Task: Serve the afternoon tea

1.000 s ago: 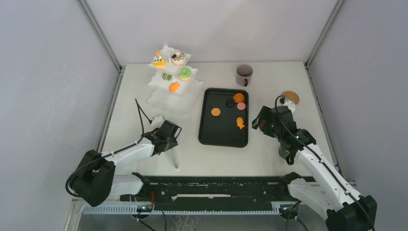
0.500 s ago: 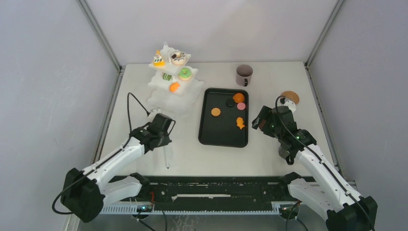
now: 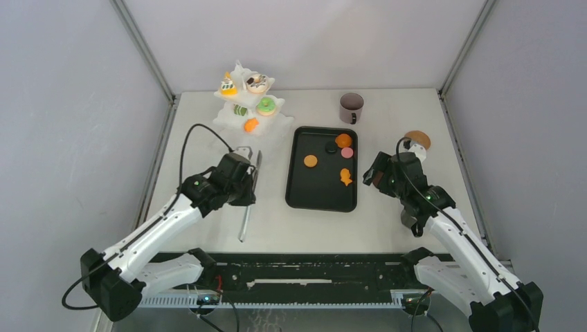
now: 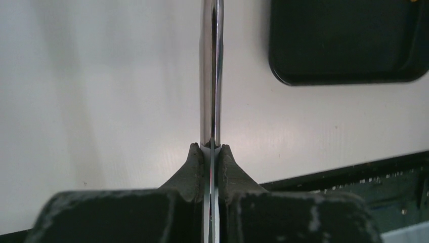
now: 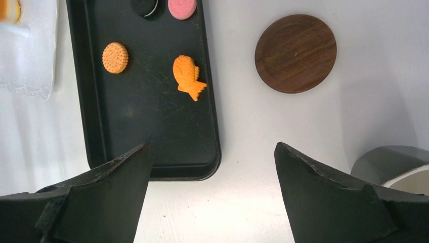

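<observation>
1. Far left on the worktop (image 3: 394, 114), seen from above, a white tiered stand (image 3: 239, 146) carries five toy pastries (image 3: 266, 105). The black tray (image 3: 299, 190) holds five more, and a dark mug (image 3: 351, 107) stands beyond it.
2. Left wrist: the left gripper (image 4: 211, 152) fingers pinch a slim metal utensil (image 4: 211, 76), which looks stiff and probably slippery.
3. Right wrist: the right gripper (image 5: 212, 149) fingers are spread and empty by the tray's near edge. The fish-shaped pastry (image 5: 188, 77) looks light and rigid, best pinched across its flanks.

Toy pastries (image 3: 310, 160): ten in sight, five on the one black tray (image 3: 322, 194), five on the one white tiered stand (image 3: 271, 138). Tray lot: two round orange ones, one orange fish (image 3: 345, 177), one pink cookie (image 3: 347, 153), one dark cookie (image 3: 331, 147). Two mugs: a back mug (image 3: 351, 107), and a near mug (image 5: 389, 164) cut off by the right wrist view's edge. Two wooden coasters (image 3: 417, 139). One metal utensil (image 3: 245, 218).
</observation>
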Motion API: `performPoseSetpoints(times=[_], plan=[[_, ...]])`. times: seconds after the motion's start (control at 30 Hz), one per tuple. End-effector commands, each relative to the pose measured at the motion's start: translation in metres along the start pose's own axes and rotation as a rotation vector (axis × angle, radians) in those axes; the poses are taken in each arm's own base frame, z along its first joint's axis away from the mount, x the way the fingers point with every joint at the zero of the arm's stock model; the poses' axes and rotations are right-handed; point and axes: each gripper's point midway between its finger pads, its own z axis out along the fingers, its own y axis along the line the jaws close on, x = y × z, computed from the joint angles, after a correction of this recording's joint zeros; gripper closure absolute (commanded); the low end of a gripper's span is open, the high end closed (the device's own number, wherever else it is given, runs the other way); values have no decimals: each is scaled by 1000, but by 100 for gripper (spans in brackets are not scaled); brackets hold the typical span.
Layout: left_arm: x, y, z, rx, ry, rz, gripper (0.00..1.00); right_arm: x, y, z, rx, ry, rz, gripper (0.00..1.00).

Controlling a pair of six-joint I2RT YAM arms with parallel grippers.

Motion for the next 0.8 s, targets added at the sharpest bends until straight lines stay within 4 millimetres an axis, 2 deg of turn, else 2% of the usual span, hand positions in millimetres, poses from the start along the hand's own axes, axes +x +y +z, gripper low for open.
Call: performPoseSetpoints(times=[0.0,0.23,0.33,0.43,0.63,0.77], plan=[[-20,-42,-14,150,-14,101,97,-28,6,-16,-14,-100,-8,3],[-27,-86,-5,280,42,194,93,-48,-19,-32,61,-171,12,3],[-31,-106,5,319,58,179,93,-56,-33,-41,100,-204,40,3],[-36,-124,12,359,69,166,91,-62,-37,-50,94,-242,55,3],[-45,-134,31,321,91,154,78,-62,-34,-48,82,-235,52,3],[-46,-130,46,251,105,167,69,-60,-33,-43,84,-214,50,3]])
